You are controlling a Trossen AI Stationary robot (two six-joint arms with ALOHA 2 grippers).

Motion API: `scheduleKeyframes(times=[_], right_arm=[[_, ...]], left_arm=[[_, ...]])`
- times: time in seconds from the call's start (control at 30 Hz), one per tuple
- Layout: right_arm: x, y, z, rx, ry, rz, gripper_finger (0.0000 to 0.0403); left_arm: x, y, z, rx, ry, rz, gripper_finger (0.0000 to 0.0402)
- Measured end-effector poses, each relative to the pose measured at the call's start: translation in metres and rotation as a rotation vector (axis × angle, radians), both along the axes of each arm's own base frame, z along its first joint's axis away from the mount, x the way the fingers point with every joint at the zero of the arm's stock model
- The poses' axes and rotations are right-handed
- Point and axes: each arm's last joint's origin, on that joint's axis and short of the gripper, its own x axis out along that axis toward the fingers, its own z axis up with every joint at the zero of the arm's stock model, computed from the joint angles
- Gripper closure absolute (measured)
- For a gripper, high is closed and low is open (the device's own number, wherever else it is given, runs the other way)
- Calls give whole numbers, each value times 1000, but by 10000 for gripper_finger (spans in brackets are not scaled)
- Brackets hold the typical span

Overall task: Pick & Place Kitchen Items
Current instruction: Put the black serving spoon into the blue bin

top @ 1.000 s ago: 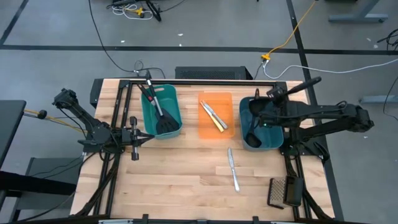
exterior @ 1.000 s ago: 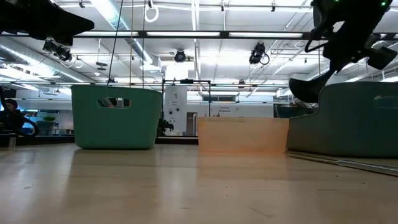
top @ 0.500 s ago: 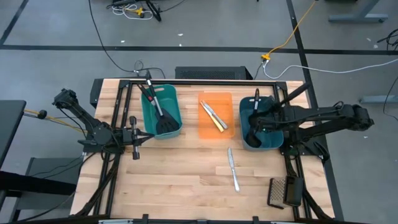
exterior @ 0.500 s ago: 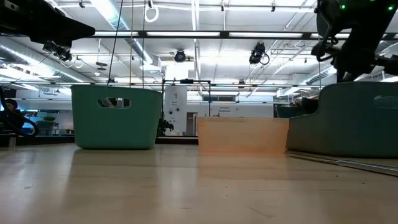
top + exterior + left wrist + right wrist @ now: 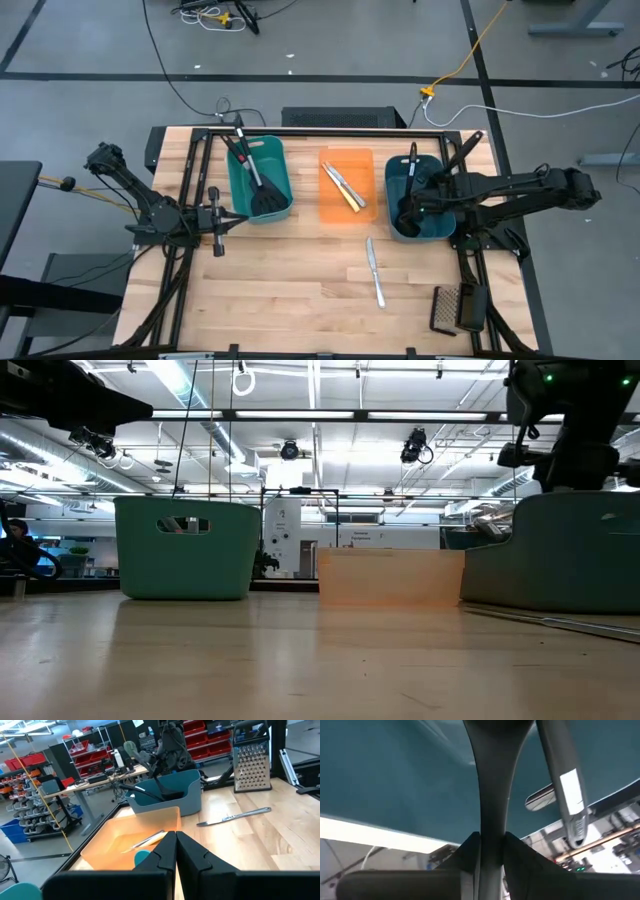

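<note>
My right gripper (image 5: 409,207) reaches down into the right teal tub (image 5: 438,232) and is shut on a black ladle (image 5: 463,153). The ladle's long handle slants up out of the tub toward the table's far right corner. A second ladle (image 5: 570,795) lies in that tub, its handle (image 5: 413,160) leaning on the far wall. In the low view the gripper shows above the tub wall (image 5: 570,555). Black spatulas (image 5: 256,182) stand in the left teal tub (image 5: 282,160). Slim knives (image 5: 345,187) lie in the orange tray (image 5: 345,158). A silver knife (image 5: 374,272) lies flat on the table. My left gripper (image 5: 216,221) waits shut at the left edge. My right gripper pinches the ladle's handle (image 5: 491,795) between its two fingers (image 5: 468,851), low on the handle where it starts widening toward the bowl. The fingers come from above, pointing down into the tub. The bowl end is inside the tub; whether it touches the floor I cannot tell.
A dark mesh grater (image 5: 455,308) lies near the table's near right corner. Black frame rails (image 5: 330,131) run along the far edge and the sides. Bare wood lies between the tubs and the near edge.
My right gripper has gone down into the right teal tub and a little toward the near edge, carrying the ladle. The ladle's bowl, seen above the tub rim a second ago, has sunk behind the wall. Its handle has tipped more upright.
</note>
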Motion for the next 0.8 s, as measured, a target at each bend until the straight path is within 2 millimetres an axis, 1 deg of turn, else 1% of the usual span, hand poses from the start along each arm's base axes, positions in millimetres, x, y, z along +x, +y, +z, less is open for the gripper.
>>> scheduleKeyframes(times=[0.2,0.37,0.57,0.8], right_arm=[[6,0,-1,17,-2,66,340],[8,1,-13,77,3,118,341],[5,2,-29,83,25,141,340],[6,2,-33,116,32,182,340]], left_arm=[[0,0,-1,10,10,0,389],[0,0,-2,16,17,0,389],[0,0,-2,29,20,-1,389],[0,0,-2,42,22,-1,389]])
